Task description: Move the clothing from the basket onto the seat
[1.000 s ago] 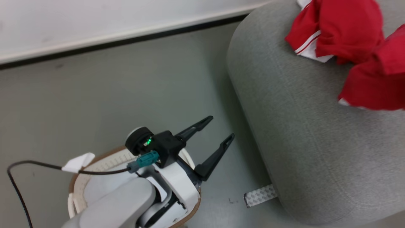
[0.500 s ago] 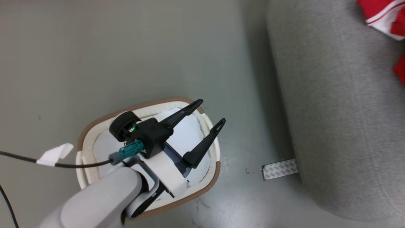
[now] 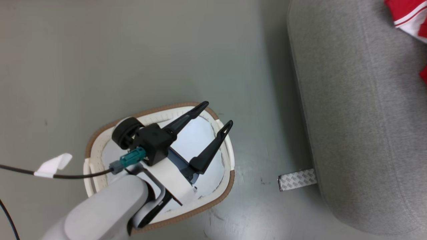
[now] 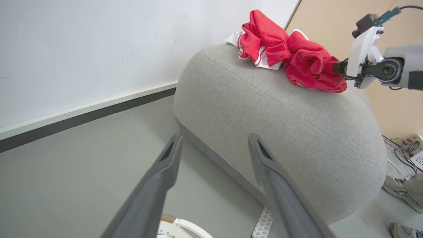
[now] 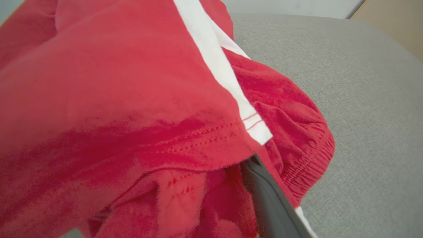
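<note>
The clothing (image 4: 284, 53) is a red heap with white stripes lying on top of the grey seat (image 4: 281, 125). A corner of the clothing (image 3: 408, 16) also shows on the seat (image 3: 360, 133) in the head view. My right gripper (image 4: 333, 67) reaches into the heap from the right. In its wrist view the clothing (image 5: 132, 99) drapes over the right gripper (image 5: 211, 158). One dark finger (image 5: 264, 198) stands wide of the middle and the other is hidden, with the seat (image 5: 363, 82) behind. My left gripper (image 3: 217, 114) hovers open and empty over the basket (image 3: 227, 186).
A pale cloth pad (image 3: 196, 140) lines the basket's bottom. A patterned tape strip (image 3: 297, 179) lies on the grey floor by the seat's base. A white wall with a dark baseboard (image 4: 82, 115) runs behind. Shoes (image 4: 398, 193) and loose wires (image 4: 411, 145) sit beyond the seat.
The head camera has tipped down, so the whole basket came into view and the clothing slid to the top right corner. The left gripper stays open over the basket.
</note>
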